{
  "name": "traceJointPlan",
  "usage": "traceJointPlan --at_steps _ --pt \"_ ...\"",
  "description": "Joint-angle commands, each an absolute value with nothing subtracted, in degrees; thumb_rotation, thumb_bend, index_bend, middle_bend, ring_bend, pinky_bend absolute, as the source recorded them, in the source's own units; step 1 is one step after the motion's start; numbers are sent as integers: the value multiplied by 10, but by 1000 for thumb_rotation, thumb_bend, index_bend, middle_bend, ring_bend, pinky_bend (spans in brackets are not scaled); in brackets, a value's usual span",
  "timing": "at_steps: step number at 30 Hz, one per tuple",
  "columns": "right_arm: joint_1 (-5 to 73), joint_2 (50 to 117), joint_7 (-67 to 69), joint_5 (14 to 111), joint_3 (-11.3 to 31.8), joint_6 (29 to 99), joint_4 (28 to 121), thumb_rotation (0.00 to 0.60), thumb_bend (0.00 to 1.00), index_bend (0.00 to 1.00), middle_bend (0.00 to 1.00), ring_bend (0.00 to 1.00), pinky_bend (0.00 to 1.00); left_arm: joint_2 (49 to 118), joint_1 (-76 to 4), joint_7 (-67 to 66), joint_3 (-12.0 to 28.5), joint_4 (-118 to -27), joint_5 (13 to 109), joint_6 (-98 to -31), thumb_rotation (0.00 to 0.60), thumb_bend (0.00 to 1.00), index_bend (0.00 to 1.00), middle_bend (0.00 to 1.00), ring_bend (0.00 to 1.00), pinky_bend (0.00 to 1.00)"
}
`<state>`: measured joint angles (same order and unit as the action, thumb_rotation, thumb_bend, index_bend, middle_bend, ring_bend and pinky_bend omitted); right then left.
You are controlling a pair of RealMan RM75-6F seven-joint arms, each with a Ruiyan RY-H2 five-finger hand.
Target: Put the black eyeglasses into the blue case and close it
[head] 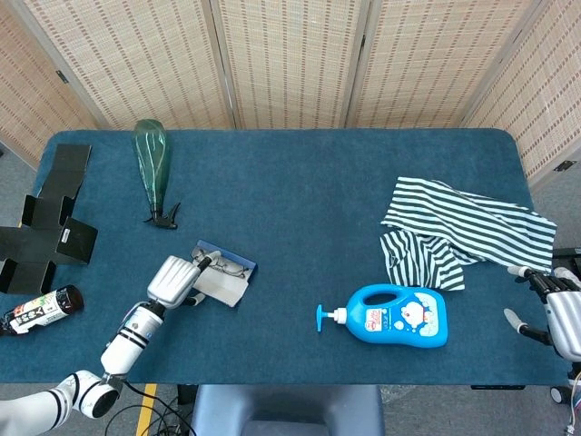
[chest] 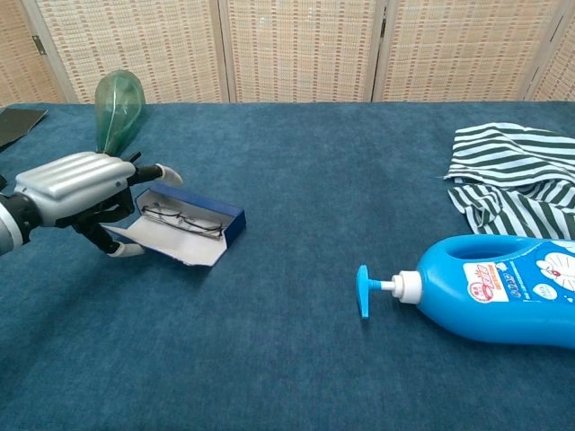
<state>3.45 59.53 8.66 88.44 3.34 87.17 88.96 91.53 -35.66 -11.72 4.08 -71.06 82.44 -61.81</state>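
The blue case (head: 224, 275) (chest: 199, 221) lies open at the front left of the table, with the black eyeglasses (head: 229, 267) (chest: 183, 221) inside its tray. Its pale lid (head: 218, 289) (chest: 167, 246) is tilted up off the cloth. My left hand (head: 175, 281) (chest: 75, 185) grips the lid's left edge, thumb below and fingers reaching over the top. At the table's right edge my right hand (head: 557, 314) is held with its fingers apart and holds nothing; only the head view shows it.
A green spray bottle (head: 152, 163) (chest: 117, 106) lies behind the case. A blue pump bottle (head: 398, 316) (chest: 503, 289) lies front right, a striped cloth (head: 465, 232) (chest: 512, 176) behind it. Black folded card (head: 45, 222) and a dark bottle (head: 40, 311) sit far left.
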Motion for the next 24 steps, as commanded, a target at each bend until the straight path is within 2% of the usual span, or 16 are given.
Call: traceJointPlan --at_steps 1,7,11,24 --pt "35 595 87 884 33 870 889 600 238 262 389 452 391 926 -358 -95 49 -697 825 -627 600 251 276 971 966 1000" --pt "37 596 89 884 34 867 887 600 238 263 388 452 391 941 -363 -75 50 -673 834 -630 600 251 436 972 966 1000" --pt "37 596 91 885 33 867 886 600 238 262 389 451 391 951 -367 -78 48 -658 841 -632 600 258 470 972 966 1000" --pt "38 600 97 884 33 864 879 600 239 263 389 452 391 957 -367 -83 37 -640 852 -634 600 433 620 978 967 1000"
